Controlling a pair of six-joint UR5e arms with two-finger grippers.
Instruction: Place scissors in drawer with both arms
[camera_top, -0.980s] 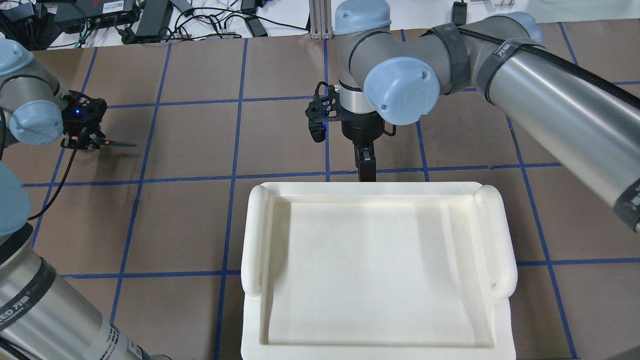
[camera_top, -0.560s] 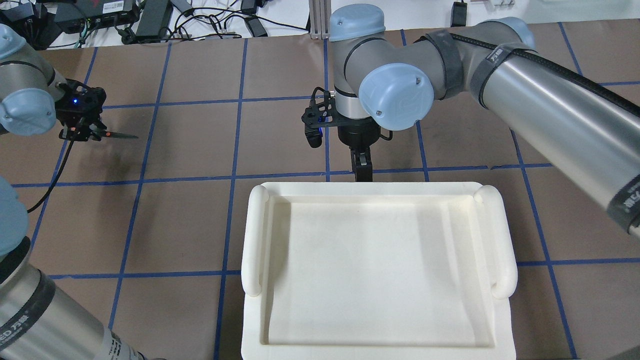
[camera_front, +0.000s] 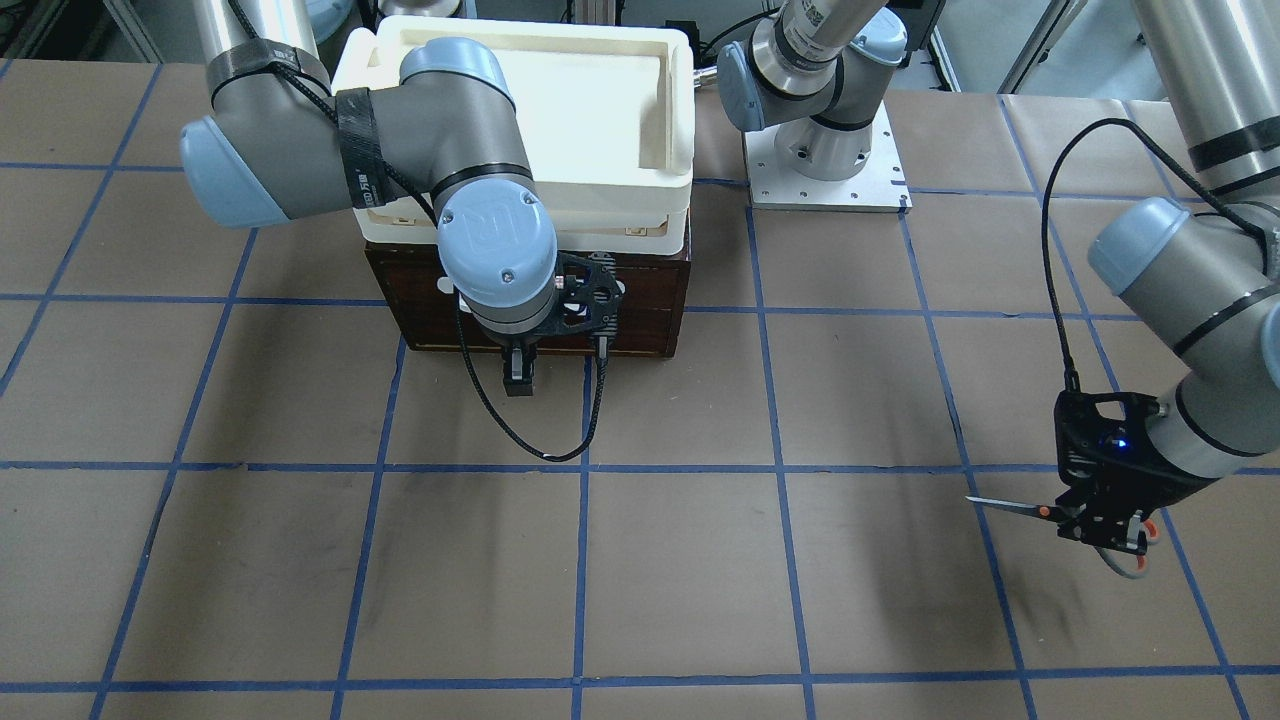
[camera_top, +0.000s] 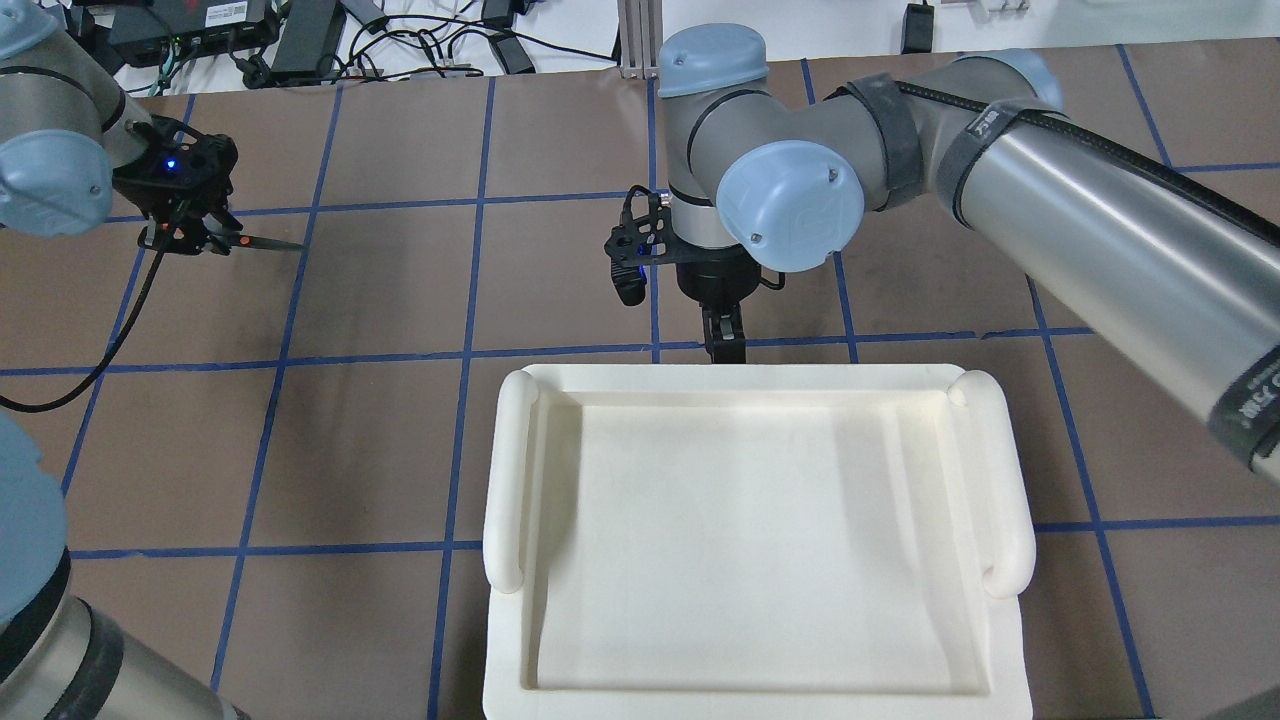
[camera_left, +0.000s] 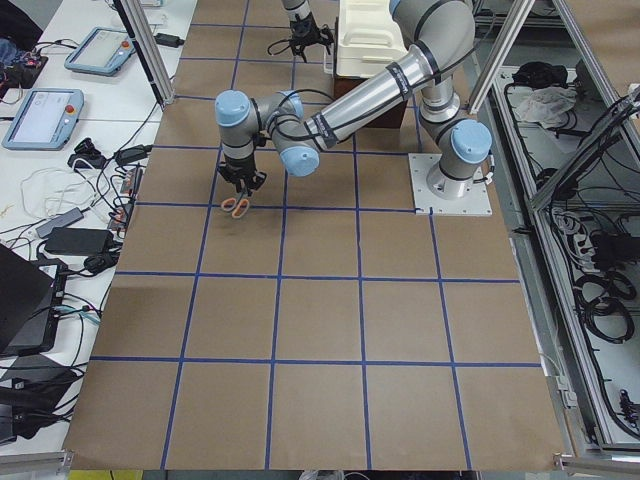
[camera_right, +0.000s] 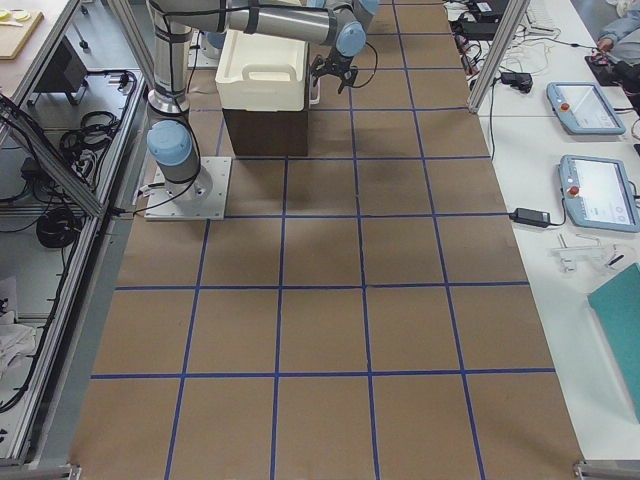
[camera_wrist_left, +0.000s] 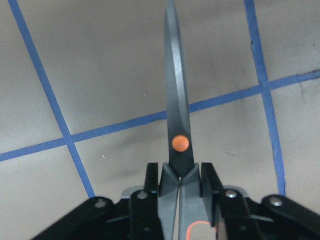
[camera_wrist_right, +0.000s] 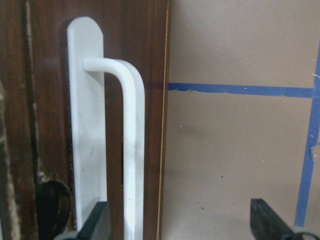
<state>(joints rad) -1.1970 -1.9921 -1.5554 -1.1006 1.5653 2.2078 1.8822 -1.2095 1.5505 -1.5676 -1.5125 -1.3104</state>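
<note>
Your left end effector (camera_top: 192, 240) pinches the scissors (camera_wrist_left: 176, 100) just behind the orange pivot, held above the bench near its operator-side edge. They look light, stiff and slick, so that neck suits. Your right end effector (camera_front: 517, 378) is spread at the drawer (camera_front: 645, 300) handle (camera_wrist_right: 131, 150).

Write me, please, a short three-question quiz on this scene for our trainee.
1. True or false: the right gripper holds the scissors.
2. What sits on the drawer? A. a white bin B. a tablet C. a cloth
3. Fill in: at the drawer's handle, the right gripper is ____.
Key: 1 false, the left gripper does; 2 A; 3 open.
</note>
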